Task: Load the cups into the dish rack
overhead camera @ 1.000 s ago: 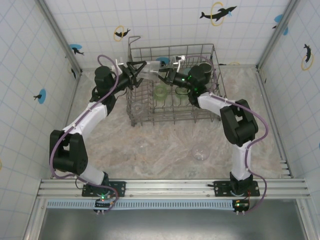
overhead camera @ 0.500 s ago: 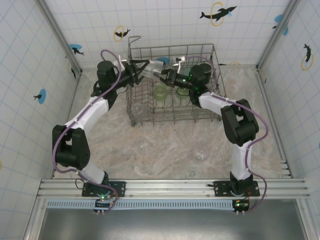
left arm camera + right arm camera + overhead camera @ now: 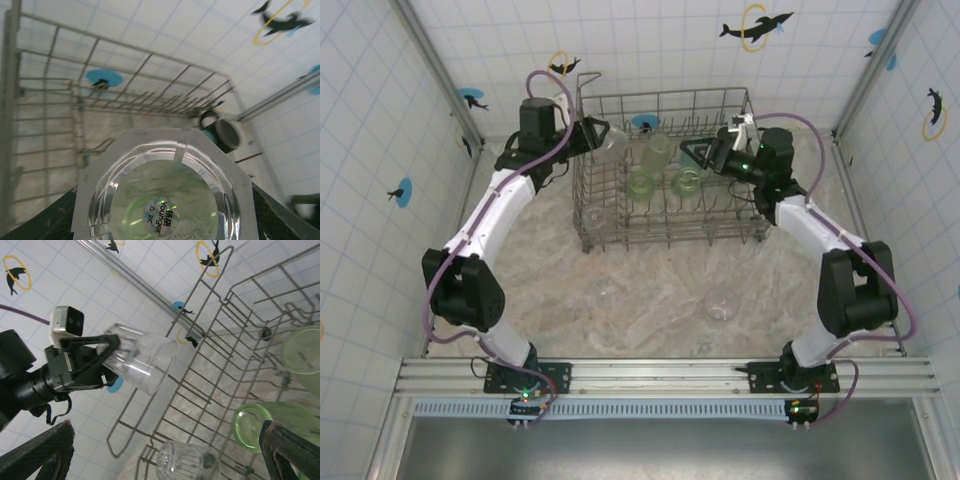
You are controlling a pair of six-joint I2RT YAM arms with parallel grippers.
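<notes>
Green tumblers (image 3: 642, 183) and a racked glass (image 3: 595, 215) already sit in the dish rack (image 3: 665, 230). My left fingers (image 3: 92, 341) clamp a clear glass (image 3: 142, 362) by its far-left corner. My right fingers (image 3: 42, 450) gape empty. Two loose glasses (image 3: 721, 305) on the table (image 3: 660, 335) are left, I judge.

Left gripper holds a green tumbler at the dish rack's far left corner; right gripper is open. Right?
No: the left gripper holds a clear glass, not a green tumbler, at the dish rack's far left corner; the right gripper is open. The right wrist view shows it.
</notes>
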